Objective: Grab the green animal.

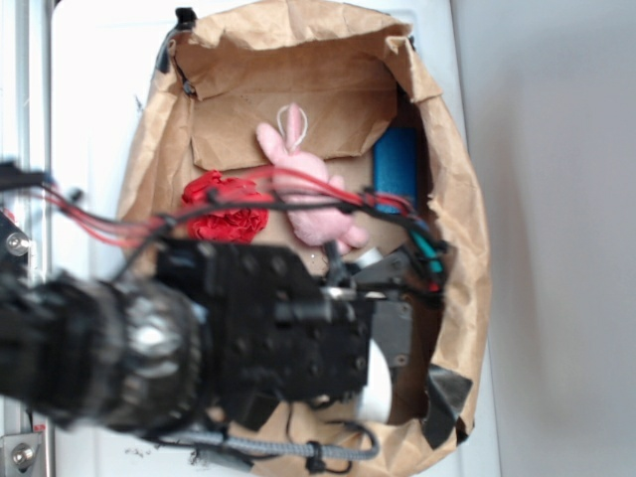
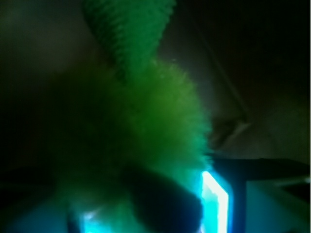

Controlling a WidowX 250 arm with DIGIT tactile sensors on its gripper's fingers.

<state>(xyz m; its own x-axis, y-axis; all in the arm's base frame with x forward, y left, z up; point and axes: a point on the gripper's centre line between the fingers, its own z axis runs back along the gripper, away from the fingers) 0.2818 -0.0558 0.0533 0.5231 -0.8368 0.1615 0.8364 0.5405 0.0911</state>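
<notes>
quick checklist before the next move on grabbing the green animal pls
1. Target in front of the wrist camera: ok, fluffy green plush animal fills the wrist view at close range.
2. Target visible from the exterior view: not ok, the black robot arm covers it.
3. Jaws around the plush: cannot tell, neither view shows them clearly.
4. Pink plush bunny clear of the gripper: ok, it lies farther back in the brown paper-lined bin.
5. Red rose-shaped wad clear: ok, beside the bunny.

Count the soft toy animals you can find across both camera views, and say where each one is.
2. The pink bunny lies in the paper-lined bin, beside the red wad. The green animal fills the wrist view, right at the camera. The arm may hide others.
</notes>
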